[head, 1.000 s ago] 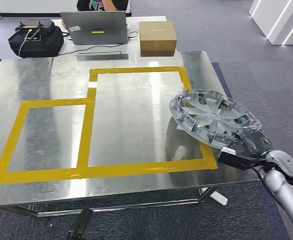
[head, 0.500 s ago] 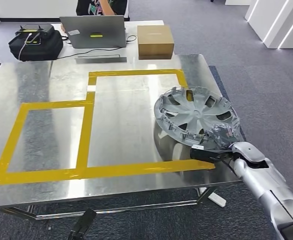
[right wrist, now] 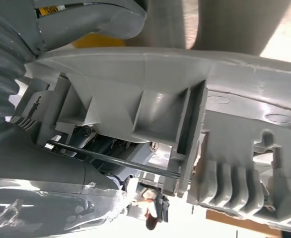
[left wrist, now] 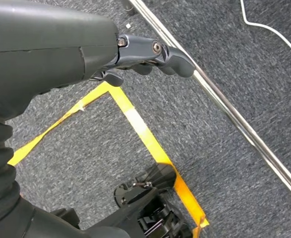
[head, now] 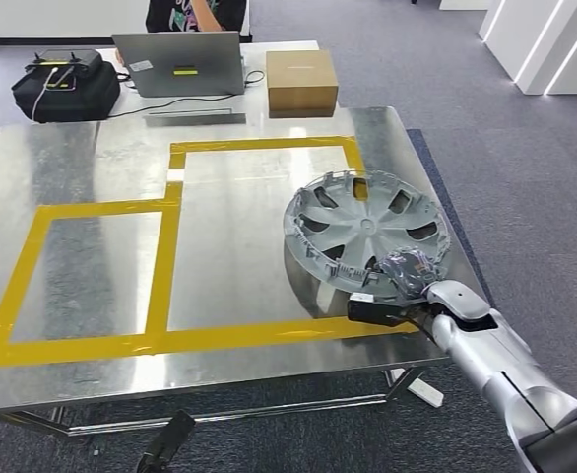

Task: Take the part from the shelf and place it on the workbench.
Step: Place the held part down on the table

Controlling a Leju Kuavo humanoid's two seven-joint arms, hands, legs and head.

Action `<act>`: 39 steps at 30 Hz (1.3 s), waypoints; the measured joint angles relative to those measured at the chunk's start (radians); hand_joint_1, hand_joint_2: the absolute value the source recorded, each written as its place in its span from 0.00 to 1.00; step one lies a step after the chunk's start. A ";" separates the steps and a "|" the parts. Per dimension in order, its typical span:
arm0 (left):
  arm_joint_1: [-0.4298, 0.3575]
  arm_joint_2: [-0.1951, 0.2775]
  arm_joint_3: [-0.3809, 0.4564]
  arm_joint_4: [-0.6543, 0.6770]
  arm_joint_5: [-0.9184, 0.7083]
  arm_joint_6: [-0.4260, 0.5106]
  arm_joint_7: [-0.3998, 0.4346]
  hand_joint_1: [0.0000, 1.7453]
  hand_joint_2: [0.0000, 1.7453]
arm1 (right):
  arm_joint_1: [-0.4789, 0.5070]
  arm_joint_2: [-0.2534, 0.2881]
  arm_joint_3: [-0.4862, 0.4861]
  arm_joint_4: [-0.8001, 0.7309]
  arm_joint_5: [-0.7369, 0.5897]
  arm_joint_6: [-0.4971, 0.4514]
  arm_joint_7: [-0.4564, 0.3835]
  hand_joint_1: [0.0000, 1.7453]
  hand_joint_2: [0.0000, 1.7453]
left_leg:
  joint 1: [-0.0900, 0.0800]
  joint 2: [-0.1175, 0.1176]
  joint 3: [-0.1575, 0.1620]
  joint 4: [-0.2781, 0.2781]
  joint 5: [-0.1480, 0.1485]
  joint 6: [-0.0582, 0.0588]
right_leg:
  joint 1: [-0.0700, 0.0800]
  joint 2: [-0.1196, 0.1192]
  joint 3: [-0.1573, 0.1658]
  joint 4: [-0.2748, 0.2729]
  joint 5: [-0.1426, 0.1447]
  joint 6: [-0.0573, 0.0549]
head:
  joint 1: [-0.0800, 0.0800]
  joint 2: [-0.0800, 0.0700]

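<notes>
One grey hubcap (head: 365,228) hung over the workbench (head: 85,168) at 3 o'clock, gripped at its near rim by the right hand (head: 403,274). Left hand (left wrist: 151,52) fingers curled inward, holding nothing.

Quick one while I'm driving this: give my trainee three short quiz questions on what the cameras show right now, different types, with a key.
1. True or false: the right hand grips the hubcap at its near rim.
2. Multiple choice: the hubcap sits over which part of the workbench?
A. the smaller taped rectangle
B. the right side of the larger taped rectangle
C. beside the laptop
3. Fill in: the brown thing beyond the far edge of the workbench, next to the laptop, is a cardboard ____.

Key: 1 true; 2 B; 3 box.
</notes>
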 joint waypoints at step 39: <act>-0.001 0.000 -0.066 0.000 0.024 0.004 -0.031 0.00 1.00 | 0.017 -0.019 0.168 -0.186 0.039 -0.021 -0.088 1.00 1.00 | -0.001 -0.001 -0.008 -0.003 0.000 0.000 | 0.000 -0.003 -0.008 0.000 -0.001 -0.002 | 0.000 0.000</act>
